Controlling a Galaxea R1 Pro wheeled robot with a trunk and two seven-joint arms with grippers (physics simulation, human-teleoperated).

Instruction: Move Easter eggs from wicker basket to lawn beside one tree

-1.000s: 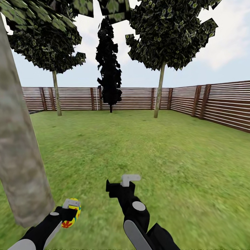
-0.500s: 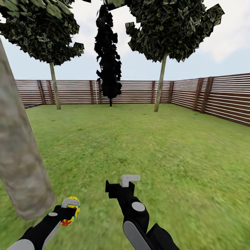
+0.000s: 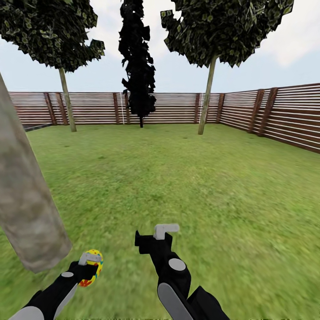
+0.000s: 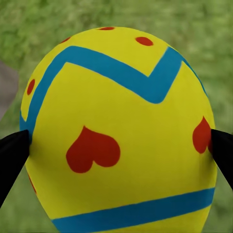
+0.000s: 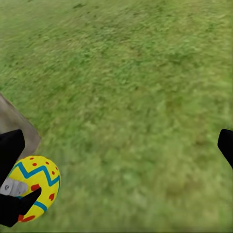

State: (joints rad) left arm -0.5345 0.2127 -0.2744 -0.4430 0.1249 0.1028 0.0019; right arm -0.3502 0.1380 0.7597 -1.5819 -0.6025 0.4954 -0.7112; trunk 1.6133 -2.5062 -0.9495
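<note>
Head view: left claw (image 3: 91, 266) grips Easter egg (image 3: 92, 267) just beside tree (image 3: 26, 209); right claw (image 3: 165, 230) released, empty.

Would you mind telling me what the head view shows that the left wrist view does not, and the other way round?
Head view alone: most of the thick tree trunk close beside the left gripper, the open, empty right gripper, the fence and the thin-trunked trees far across the lawn.

Left wrist view alone: the Easter egg close up, with red hearts, blue zigzag bands, and a black finger pressed to each side.

Both: that same egg held in the left gripper, above grass.
</note>
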